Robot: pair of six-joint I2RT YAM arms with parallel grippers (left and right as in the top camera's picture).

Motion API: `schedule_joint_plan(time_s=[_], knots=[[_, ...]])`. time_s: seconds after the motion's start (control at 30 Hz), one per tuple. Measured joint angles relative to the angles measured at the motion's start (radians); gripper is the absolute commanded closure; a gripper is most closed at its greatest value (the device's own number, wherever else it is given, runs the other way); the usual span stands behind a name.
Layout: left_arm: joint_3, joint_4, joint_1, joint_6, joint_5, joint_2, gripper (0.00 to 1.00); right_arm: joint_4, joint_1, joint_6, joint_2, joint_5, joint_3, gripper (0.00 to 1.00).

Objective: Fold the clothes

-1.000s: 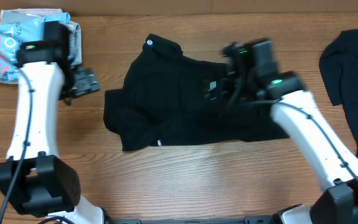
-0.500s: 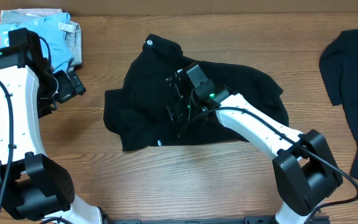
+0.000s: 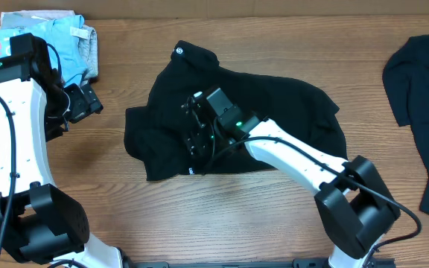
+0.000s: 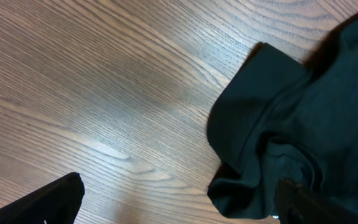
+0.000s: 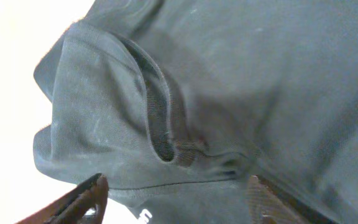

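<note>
my right gripper point(image 3: 194, 128) is now clear across the black t-shirt point(image 3: 274, 112) by a sleeve, open like my left gripper point(image 3: 83, 102), so i reckon a fold grab's next.

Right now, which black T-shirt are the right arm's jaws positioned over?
The crumpled T-shirt at mid-table; the other T-shirt lies spread at the right edge, with no arm near it.

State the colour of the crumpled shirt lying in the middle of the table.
The shirt is black; the overhead view shows it best.
</note>
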Motion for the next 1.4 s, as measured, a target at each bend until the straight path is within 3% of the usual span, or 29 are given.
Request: schedule_joint_plan(time_s=[0.4, 0.53, 0.67, 1.17, 1.4], knots=[[0.000, -0.004, 0.000, 0.000, 0.001, 0.000, 0.00, 0.001, 0.039, -0.005, 0.037, -0.002, 0.000, 0.24], [0.000, -0.003, 0.000, 0.000, 0.001, 0.000, 0.00, -0.008, 0.039, -0.006, 0.037, 0.005, 0.000, 0.31], [0.000, -0.003, 0.000, 0.000, 0.002, 0.000, 0.00, -0.019, 0.039, -0.010, 0.037, 0.005, 0.000, 0.44], [0.000, -0.003, 0.000, 0.000, 0.004, 0.000, 0.00, 0.058, 0.040, -0.066, 0.099, 0.018, 0.000, 0.42], [0.000, -0.003, 0.000, 0.000, 0.004, 0.000, 0.00, 0.092, 0.039, -0.098, 0.100, 0.092, 0.000, 0.47]])
